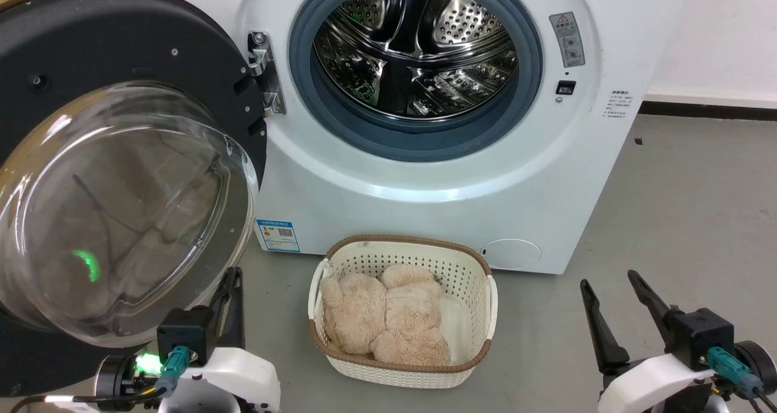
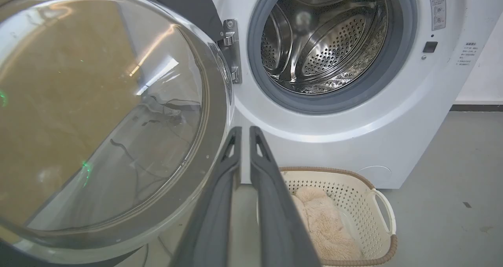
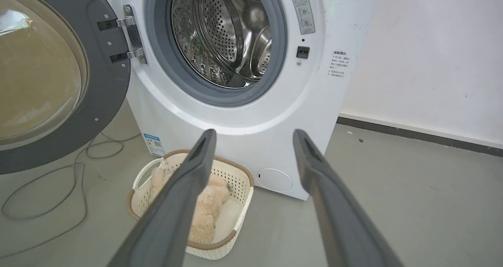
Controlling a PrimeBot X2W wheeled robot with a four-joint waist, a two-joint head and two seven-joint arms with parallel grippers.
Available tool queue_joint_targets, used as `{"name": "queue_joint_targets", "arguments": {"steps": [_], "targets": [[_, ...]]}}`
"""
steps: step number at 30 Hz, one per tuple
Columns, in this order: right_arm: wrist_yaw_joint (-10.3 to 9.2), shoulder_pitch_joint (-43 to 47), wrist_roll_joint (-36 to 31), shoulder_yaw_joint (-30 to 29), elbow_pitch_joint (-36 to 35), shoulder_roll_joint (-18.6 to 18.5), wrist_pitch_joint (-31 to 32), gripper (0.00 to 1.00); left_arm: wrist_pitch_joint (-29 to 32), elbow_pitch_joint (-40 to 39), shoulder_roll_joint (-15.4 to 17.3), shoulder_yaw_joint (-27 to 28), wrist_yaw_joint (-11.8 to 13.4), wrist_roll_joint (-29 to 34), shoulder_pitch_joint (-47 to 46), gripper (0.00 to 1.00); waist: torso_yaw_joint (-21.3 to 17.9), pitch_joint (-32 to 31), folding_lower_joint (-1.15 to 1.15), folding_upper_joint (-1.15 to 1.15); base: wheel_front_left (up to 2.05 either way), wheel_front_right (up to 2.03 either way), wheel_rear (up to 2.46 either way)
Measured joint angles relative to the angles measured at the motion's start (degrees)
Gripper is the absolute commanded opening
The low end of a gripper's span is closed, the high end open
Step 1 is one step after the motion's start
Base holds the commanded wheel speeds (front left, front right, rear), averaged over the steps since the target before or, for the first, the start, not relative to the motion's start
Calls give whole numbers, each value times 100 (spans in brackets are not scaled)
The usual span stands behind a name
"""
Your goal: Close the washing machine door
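Note:
The washing machine door (image 1: 91, 42) stands swung wide open on its hinge at the left, black-rimmed, with its clear glass bowl (image 2: 102, 114) bulging toward me. The white washing machine (image 1: 425, 188) shows its bare steel drum (image 1: 419, 48) inside the grey-blue gasket. My left gripper (image 1: 234, 273) sits low, just right of the door's lower rim; in the left wrist view its fingers (image 2: 245, 128) stand a narrow gap apart with nothing between them. My right gripper (image 1: 607, 278) is at the lower right, wide open and empty, as also seen in the right wrist view (image 3: 254, 131).
A cream perforated laundry basket (image 1: 400, 256) holding a beige plush toy (image 1: 388, 316) sits on the grey floor right before the machine. A thin cable (image 3: 74, 172) loops on the floor under the door. A white wall (image 3: 424, 63) rises right of the machine.

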Motion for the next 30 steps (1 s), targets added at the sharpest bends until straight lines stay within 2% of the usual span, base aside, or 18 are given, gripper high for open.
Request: {"name": "queue_joint_targets", "arguments": {"steps": [11,23,30], "targets": [[-1,0,149,-99,33,0,-146,100,-144,-64,3,-76,131,1,-53,0,71,21,1,0,0,0,0],[-1,-1,360,-214,86,0,-299,100,-302,-526,137,-114,287,5,-325,0,340,95,1,0,0,0,0],[-1,0,442,-282,118,0,-379,100,-394,-826,229,48,352,-81,-487,0,543,105,1,0,0,0,0]]}}
